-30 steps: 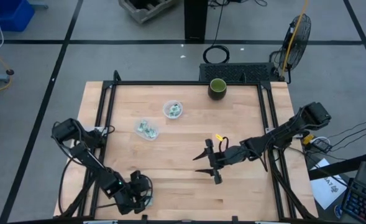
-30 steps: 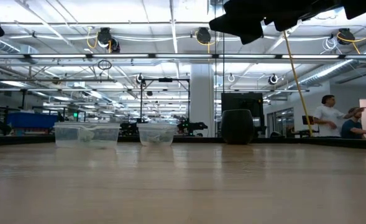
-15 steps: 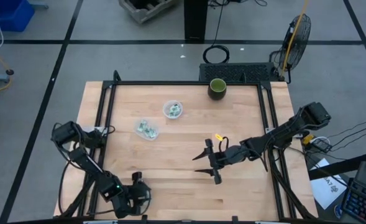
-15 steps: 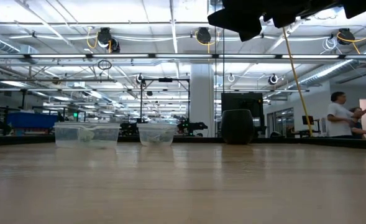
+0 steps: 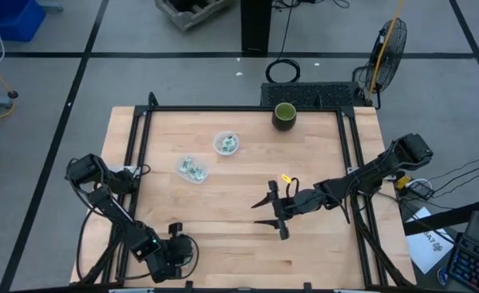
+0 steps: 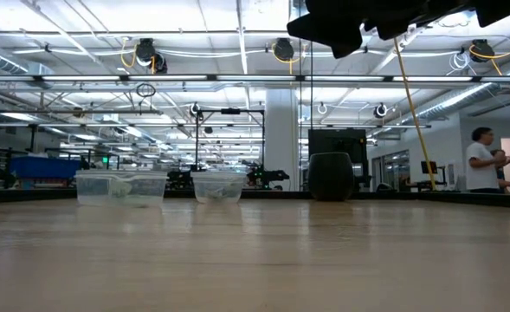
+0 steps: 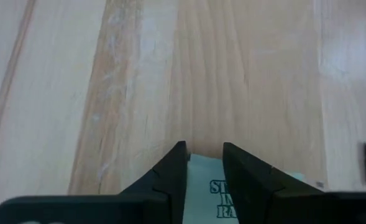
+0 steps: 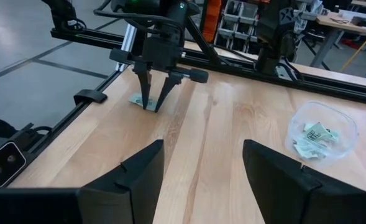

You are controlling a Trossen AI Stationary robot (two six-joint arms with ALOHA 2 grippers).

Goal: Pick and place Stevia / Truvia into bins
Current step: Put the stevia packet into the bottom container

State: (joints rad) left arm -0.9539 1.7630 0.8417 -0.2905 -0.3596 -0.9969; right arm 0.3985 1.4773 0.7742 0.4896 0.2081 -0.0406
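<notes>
One Stevia sachet, white with green print, lies flat on the wood near the table's near left corner; the right wrist view shows the sachet too. My left gripper points down at a slant over it. Its fingers are a narrow gap apart, their tips at the sachet's edge. My right gripper hovers open above the table's middle. The round cup and the clear tub both hold sachets and stand left of centre. My left gripper comes from above, pointing down, one finger on each side of a strip of the sachet's far edge. The sachet lies flat on the table. I cannot tell whether the fingertips touch it.
A dark green cup stands at the far edge. Black rails frame the table's sides. The tub sits off to one side in front of my right gripper. Bare wood lies between the two grippers. A person stands in the room beyond.
My left arm has shifted a little over the near left corner. A dark part of it that showed at the low view's upper left a second ago has left that picture. The person in the background has walked to the right.
</notes>
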